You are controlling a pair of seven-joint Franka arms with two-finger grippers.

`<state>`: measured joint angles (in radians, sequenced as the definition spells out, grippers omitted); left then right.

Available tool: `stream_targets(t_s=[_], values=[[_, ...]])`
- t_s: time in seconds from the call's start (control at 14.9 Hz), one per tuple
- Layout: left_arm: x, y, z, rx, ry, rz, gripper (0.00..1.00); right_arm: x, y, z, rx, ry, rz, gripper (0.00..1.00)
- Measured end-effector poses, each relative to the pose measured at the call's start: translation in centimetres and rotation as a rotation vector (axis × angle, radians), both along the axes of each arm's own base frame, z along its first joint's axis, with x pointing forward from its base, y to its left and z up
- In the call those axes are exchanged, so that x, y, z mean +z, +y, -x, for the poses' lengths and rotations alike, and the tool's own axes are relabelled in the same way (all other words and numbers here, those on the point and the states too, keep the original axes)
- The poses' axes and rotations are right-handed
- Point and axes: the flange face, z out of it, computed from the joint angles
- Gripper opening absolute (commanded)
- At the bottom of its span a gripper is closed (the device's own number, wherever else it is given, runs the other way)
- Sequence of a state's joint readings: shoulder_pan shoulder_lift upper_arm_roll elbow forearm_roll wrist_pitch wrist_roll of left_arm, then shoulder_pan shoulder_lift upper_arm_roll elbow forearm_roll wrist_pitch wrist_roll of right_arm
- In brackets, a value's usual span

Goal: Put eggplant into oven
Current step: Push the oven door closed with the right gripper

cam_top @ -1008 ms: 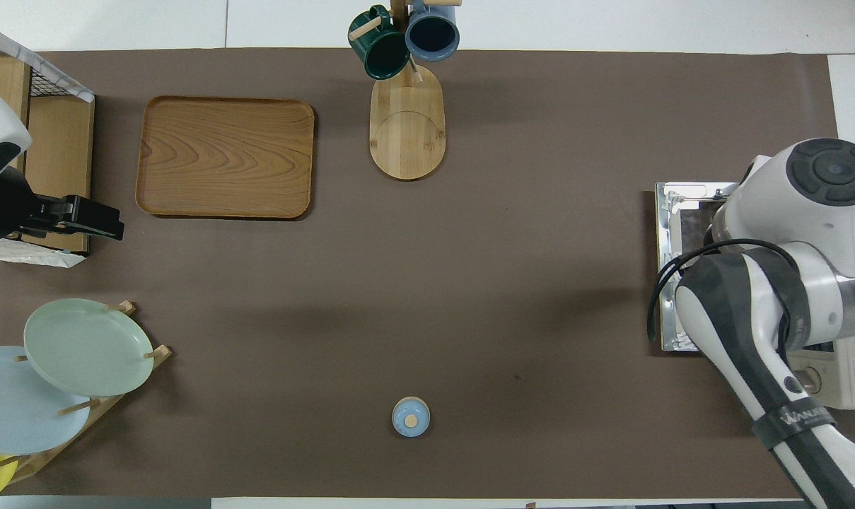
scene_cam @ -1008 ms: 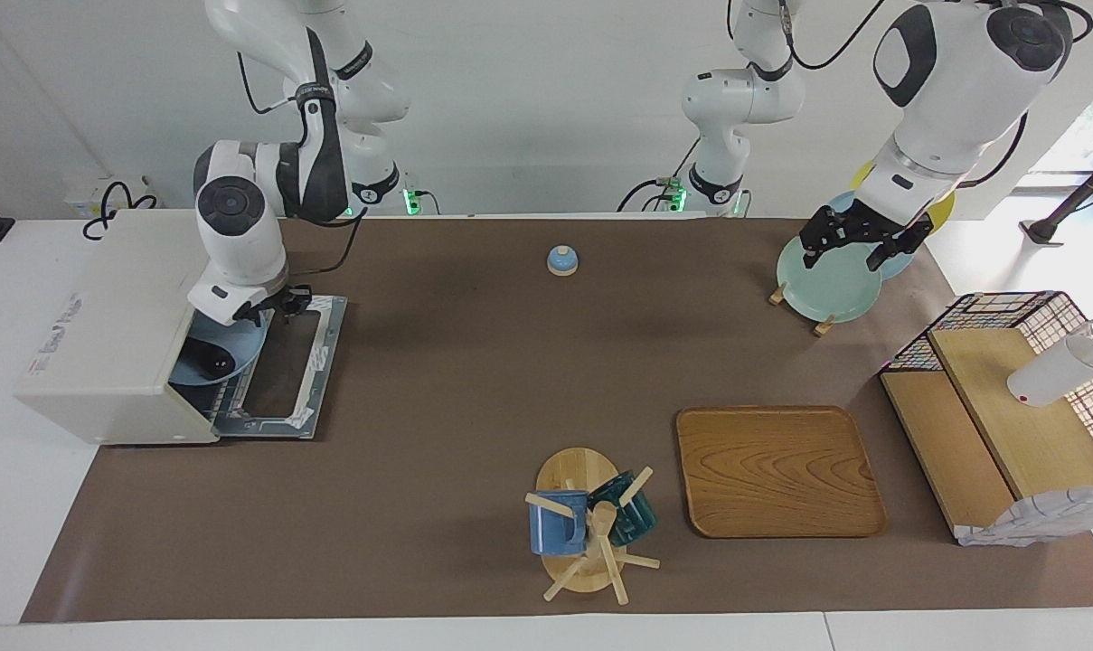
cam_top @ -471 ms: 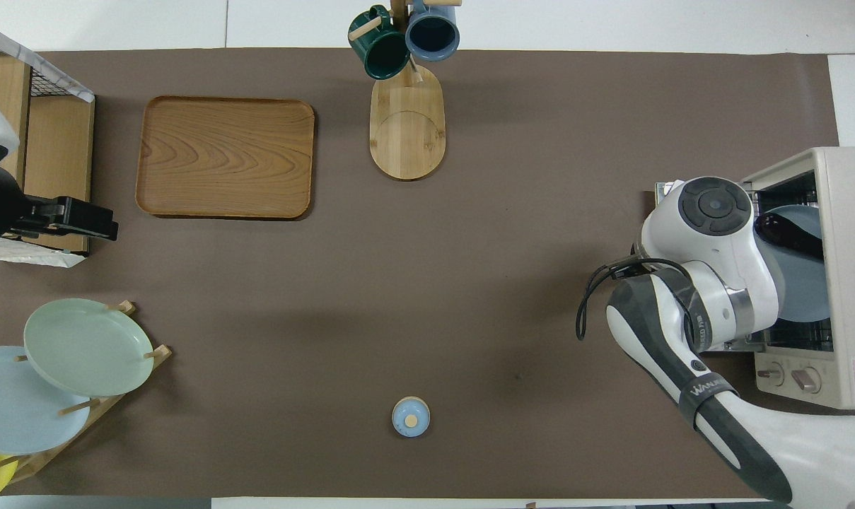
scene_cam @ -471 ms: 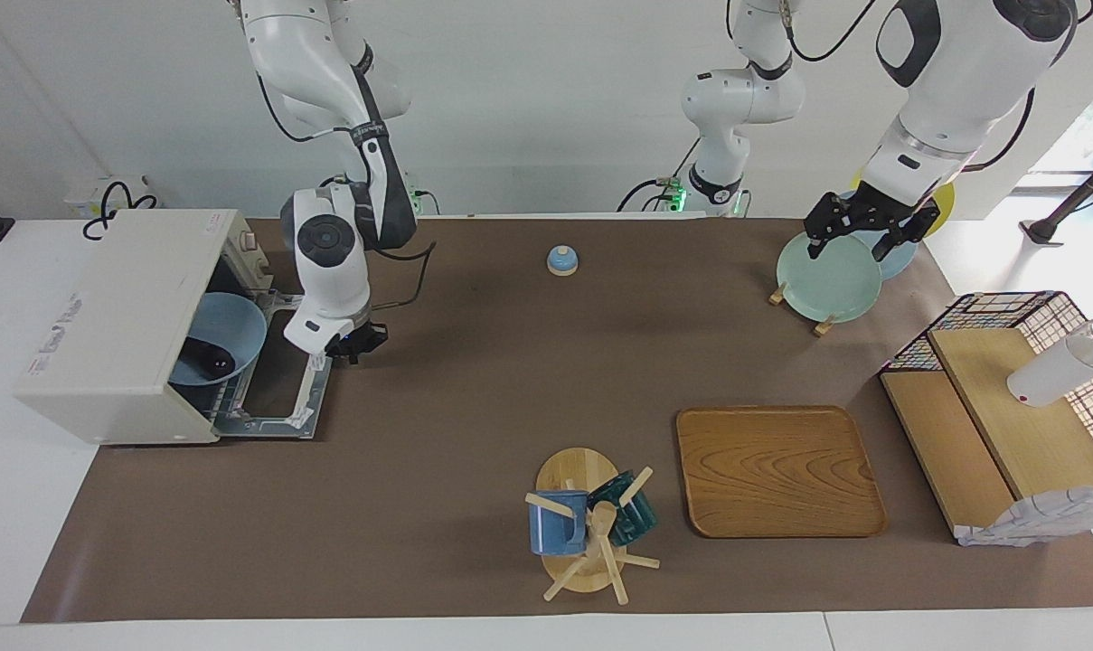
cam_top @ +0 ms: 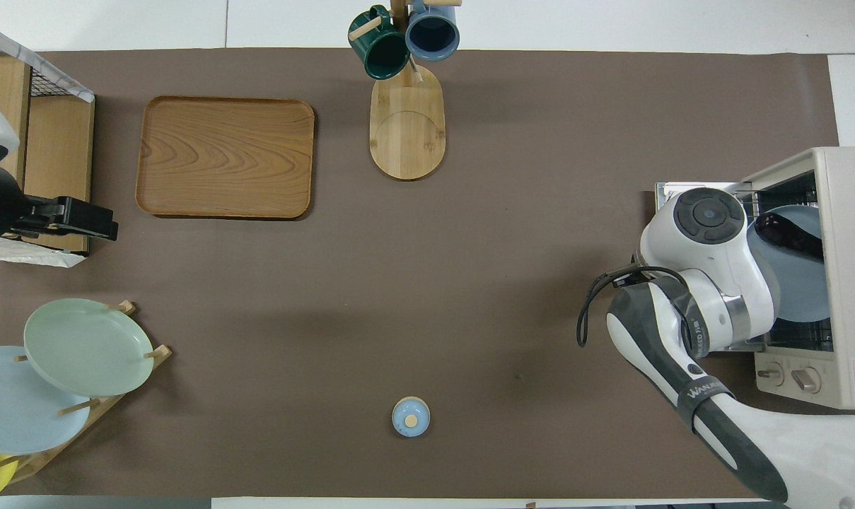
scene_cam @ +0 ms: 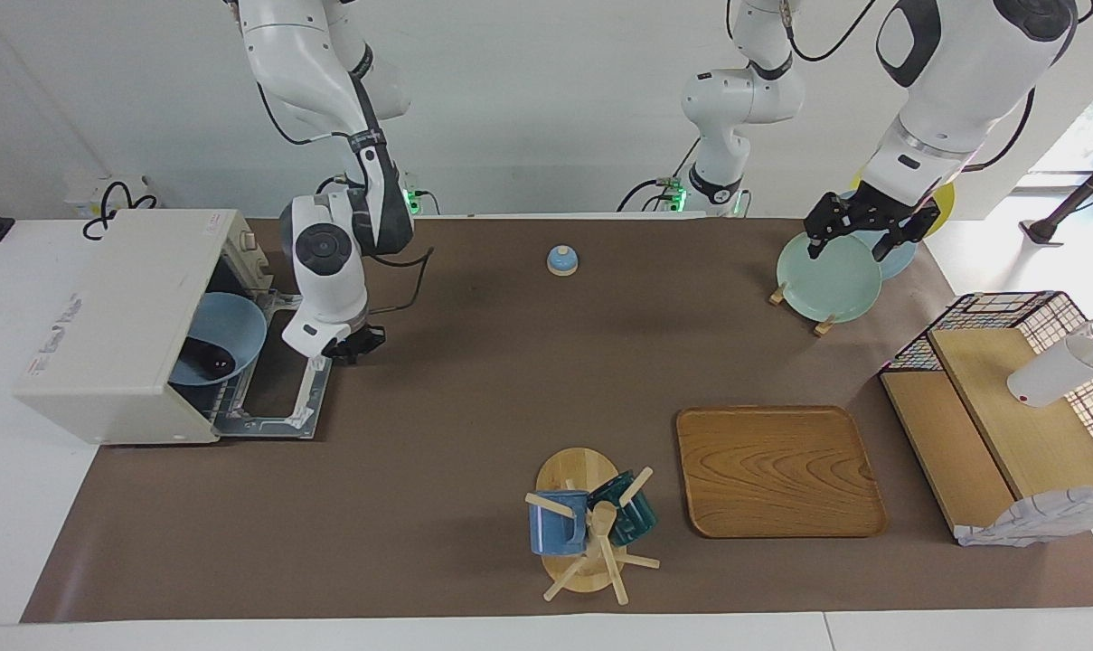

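Dark purple-black and slim, the eggplant (cam_top: 788, 235) lies on a pale blue plate (cam_top: 795, 300) on the wire rack inside the cream-white toaster oven (scene_cam: 112, 325), so the placing looks done. The right hand (scene_cam: 352, 344), fingers pressed together and empty, hangs just beyond the edge of the dropped glass door (scene_cam: 279, 380); the next move likely calls for lifting that door shut. The left hand (scene_cam: 858, 237) waits spread beside the wooden shelf.

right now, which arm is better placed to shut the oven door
Right. The right gripper, shut, hangs just beyond the open dark glass drop-down door of the boxy cream-white toaster oven. The left gripper waits, open, beside the wooden shelf at the table's left-arm end.
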<state>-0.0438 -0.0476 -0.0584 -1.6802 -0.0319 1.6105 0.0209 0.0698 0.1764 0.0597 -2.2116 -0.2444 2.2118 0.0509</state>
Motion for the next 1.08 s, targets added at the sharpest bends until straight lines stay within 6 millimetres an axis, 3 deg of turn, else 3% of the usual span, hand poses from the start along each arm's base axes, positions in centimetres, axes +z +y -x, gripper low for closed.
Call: stream_targets(t_s=[0.34, 0.67, 0.87, 1.08], values=[[0.0, 0.0, 0.0, 0.0, 0.0, 0.0, 1.0, 0.0, -0.4, 0.1, 0.069, -0.008, 0.068, 0.0], [0.0, 0.0, 0.0, 0.0, 0.001, 0.0, 1.0, 0.3, 0.6, 0.1, 0.143, -0.025, 0.142, 0.0], [0.0, 0.0, 0.0, -0.001, 0.001, -0.005, 1.0, 1.8, 0.6, -0.2, 0.174, -0.037, 0.157, 0.0], [-0.1, 0.1, 0.0, -0.001, 0.002, -0.01, 1.0, 5.2, 0.1, -0.8, 0.215, -0.022, 0.168, 0.0]])
